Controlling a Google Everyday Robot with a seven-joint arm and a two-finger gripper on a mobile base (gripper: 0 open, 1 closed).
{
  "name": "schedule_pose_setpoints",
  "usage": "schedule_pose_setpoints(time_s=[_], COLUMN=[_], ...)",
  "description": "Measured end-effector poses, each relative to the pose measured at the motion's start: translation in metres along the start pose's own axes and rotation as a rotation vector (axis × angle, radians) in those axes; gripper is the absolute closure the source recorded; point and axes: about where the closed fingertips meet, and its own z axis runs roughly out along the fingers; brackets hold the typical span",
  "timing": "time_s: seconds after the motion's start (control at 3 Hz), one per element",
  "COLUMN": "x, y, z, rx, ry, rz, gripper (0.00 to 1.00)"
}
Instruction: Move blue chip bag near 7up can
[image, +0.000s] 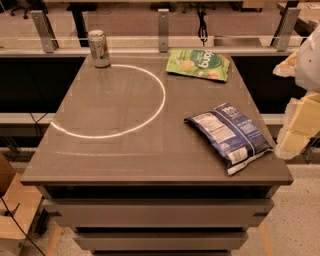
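Workspace seen from above and in front of the desk (125, 160). We find the blue chip bag (230, 136) lying flat on the right side of the desk, near the front right corner, its white label panels facing up and its lower end close to the desk's right edge. The 7up can (99, 48) stands upright at the far left corner, well apart from the bag. A light green snack bag (199, 64) lies flat at the far right. A thin bright arc (159, 102) curves across the surface between can and bags. The end effector (299, 125) hangs at the right border, just beside the blue chip bag and off the desk; it is wide open.
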Motion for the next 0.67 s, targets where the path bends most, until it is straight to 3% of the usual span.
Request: schedule_pose_setpoints(time_s=[0.67], x=[-0.0033], y=[-0.0021], z=[-0.0007], rx=[0.010], ry=[-0.037], rz=[-0.001], gripper=[0.00])
